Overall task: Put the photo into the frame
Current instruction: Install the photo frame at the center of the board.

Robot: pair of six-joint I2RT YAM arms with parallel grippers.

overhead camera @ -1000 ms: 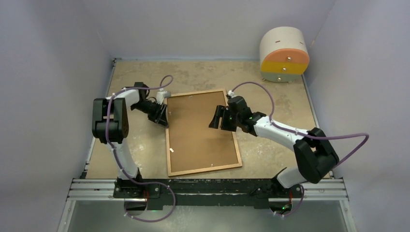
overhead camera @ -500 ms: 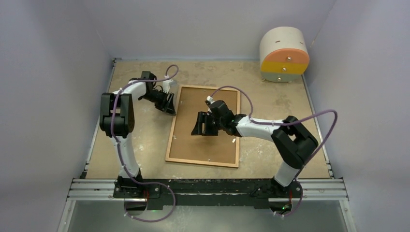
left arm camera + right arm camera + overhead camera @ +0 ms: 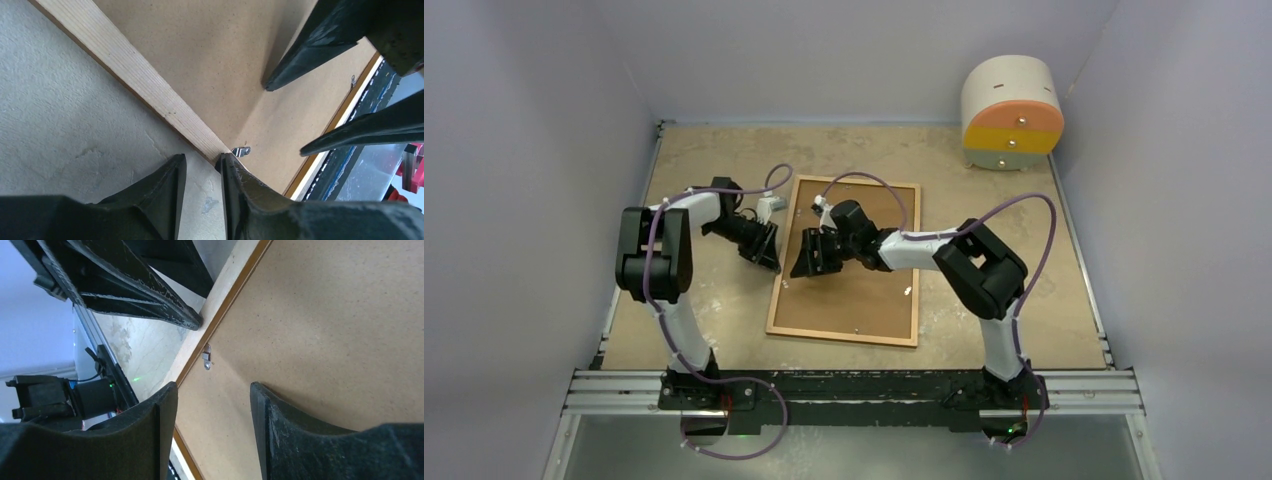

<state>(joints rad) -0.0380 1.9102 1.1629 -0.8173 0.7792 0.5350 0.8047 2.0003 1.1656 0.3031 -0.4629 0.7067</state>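
At the left edge of the frame, left gripper and right gripper hang unclenched; clip likely needs turning next

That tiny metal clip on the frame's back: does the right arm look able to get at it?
Probably yes. The right pincer hangs open just over the clip with nothing between them, though the left pincer at the edge of the frame crowds the spot.

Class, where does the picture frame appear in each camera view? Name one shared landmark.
Top view: the frame lies back-up in the middle.
Left wrist: its wooden edge crosses diagonally from top left.
Right wrist: its brown back fills the right.
Shared landmark: that wooden edge.
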